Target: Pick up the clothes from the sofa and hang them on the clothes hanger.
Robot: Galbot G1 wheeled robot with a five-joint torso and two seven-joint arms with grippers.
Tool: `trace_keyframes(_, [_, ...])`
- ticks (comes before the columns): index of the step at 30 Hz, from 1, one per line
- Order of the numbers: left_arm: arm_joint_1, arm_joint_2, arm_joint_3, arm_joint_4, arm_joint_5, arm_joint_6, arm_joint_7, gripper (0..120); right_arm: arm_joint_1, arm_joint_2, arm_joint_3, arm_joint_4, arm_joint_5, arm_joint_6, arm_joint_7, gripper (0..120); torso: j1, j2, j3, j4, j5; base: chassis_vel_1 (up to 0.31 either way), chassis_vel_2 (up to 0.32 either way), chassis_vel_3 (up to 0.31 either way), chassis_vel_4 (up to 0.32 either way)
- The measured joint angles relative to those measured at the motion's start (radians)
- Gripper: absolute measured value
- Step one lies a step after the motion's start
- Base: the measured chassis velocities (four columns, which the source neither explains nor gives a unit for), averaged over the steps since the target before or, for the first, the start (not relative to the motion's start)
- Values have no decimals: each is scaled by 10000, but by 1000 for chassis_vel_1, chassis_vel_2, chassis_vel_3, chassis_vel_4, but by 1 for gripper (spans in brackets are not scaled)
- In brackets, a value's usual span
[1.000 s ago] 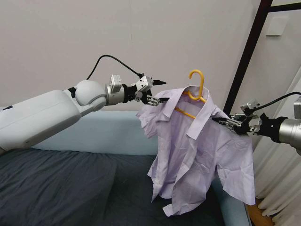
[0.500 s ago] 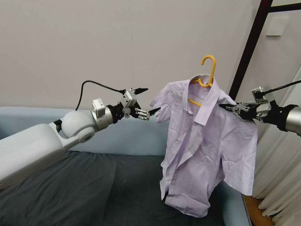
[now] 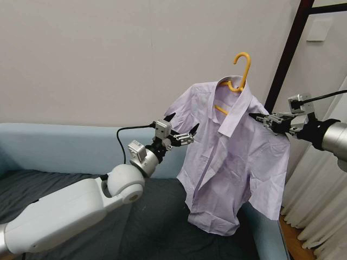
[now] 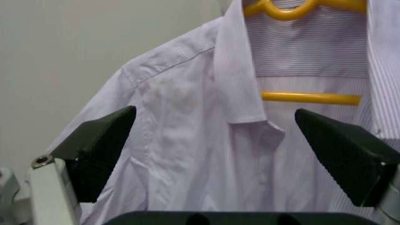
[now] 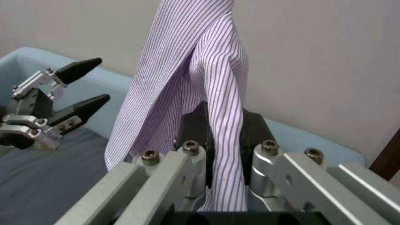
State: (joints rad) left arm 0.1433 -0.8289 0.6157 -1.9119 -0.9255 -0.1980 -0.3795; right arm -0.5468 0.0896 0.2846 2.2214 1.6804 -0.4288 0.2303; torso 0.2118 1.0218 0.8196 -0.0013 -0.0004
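— Two grippers are working at the shirt, are they?

— One is gripping. The right gripper (image 3: 254,116) is pinching the lilac striped shirt (image 3: 227,157) at one shoulder, fingers clenched on the cloth. In the right wrist view a fold of the fabric is running down between them.

— And the left?

— The left gripper (image 3: 184,121) is hovering just beside the opposite sleeve, fingers spread wide and grasping nothing. Its wrist view is looking between them at the collar and chest.

— Where is the shirt hanging?

— It is hanging in the air on a yellow hanger (image 3: 248,66), over the pale blue sofa (image 3: 65,143) and its dark grey cover (image 3: 43,187). A black pole (image 3: 282,59) is standing behind the right arm.
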Motion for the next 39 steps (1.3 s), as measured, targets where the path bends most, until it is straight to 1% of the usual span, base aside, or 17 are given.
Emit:
trace_keyframes(6, [-24, -463, 72, 117, -162, -86, -52, 100, -44, -23, 1, 57, 14, -53, 0, 7, 0, 0, 0, 2, 0, 0, 0, 0, 0])
trace_keyframes(9, [-153, -772, 156, 329, -330, -23, -129, 100, -58, -30, 1, 105, 15, -64, -6, 7, 0, 0, 0, 3, 0, 0, 0, 0, 0])
trace_keyframes(11, [-378, -1233, 237, 656, -435, 14, -230, 99, -68, -29, 2, 154, 9, -71, -20, 7, 0, 0, 0, 2, -1, 0, 0, 0, 0])
trace_keyframes(13, [-429, -1326, 254, 726, -465, 28, -251, 98, -80, -28, 2, 158, 3, -73, -20, 7, 0, 0, 0, 1, 0, 0, 0, 0, 0])
trace_keyframes(16, [-613, -1681, 342, 1035, -628, 63, -277, 86, -120, -63, 4, 144, -17, -95, -21, 7, 1, 0, 1, -1, 1, 0, 0, 0, 0])
trace_keyframes(17, [-613, -1681, 342, 1035, -628, 63, -277, 86, -120, -63, 4, 144, -17, -95, -21, 7, 1, 0, 1, -1, 1, 0, 0, 0, 0])
trace_keyframes(18, [-632, -1726, 349, 1080, -658, 66, -277, 79, -121, -94, 9, 115, -17, -103, -30, 7, 1, 0, 0, 0, 0, 0, 0, 0, 0])
trace_keyframes(19, [-634, -1735, 349, 1087, -667, 66, -279, 79, -121, -105, 10, 104, -16, -106, -35, 7, 0, 0, 1, 0, 0, 0, 0, 0, 0])
trace_keyframes(20, [-635, -1731, 350, 1095, -707, 74, -292, 73, -117, -165, 13, 58, -3, -117, -60, 7, 1, 0, 1, 1, -1, 0, 0, 0, 0])
trace_keyframes(21, [-635, -1731, 350, 1095, -707, 74, -292, 73, -117, -165, 13, 58, -3, -117, -60, 7, 1, 0, 1, 1, -1, 0, 0, 0, 0])
trace_keyframes(25, [-635, -1602, 337, 1040, -811, 92, -298, 53, -96, -412, 19, 7, 70, -144, -176, 7, 0, 0, 0, 3, -2, 0, 0, 0, 0])
trace_keyframes(27, [-642, -1586, 336, 1032, -836, 108, -297, 51, -98, -452, 20, 11, 79, -152, -191, 7, 0, 0, 0, 3, -3, 0, 0, 0, 0])
trace_keyframes(30, [-741, -1549, 340, 1085, -845, 147, -239, 39, -111, -591, 27, 55, 168, -177, -212, 7, 0, 0, 1, 3, -2, 0, 0, 0, 0])
trace_keyframes(31, [-781, -1551, 356, 1125, -839, 160, -209, 32, -111, -639, 38, 68, 218, -188, -214, 7, 0, 0, 0, 2, -3, 0, 0, 0, 0])
trace_keyframes(33, [-804, -1558, 367, 1146, -844, 173, -199, 30, -111, -669, 46, 76, 255, -195, -217, 7, 1, 0, 0, 2, -2, 0, 0, 0, 0])
trace_keyframes(37, [-948, -1631, 481, 1177, -1041, 366, -157, 11, -85, -870, 100, 99, 489, -235, -220, 7, 0, 0, 0, 1, -2, 0, 0, 0, 0])
trace_keyframes(39, [-958, -1643, 499, 1172, -1071, 392, -158, 8, -79, -897, 116, 105, 540, -238, -220, 7, 0, 0, 0, 1, -2, 0, 0, 0, 0])
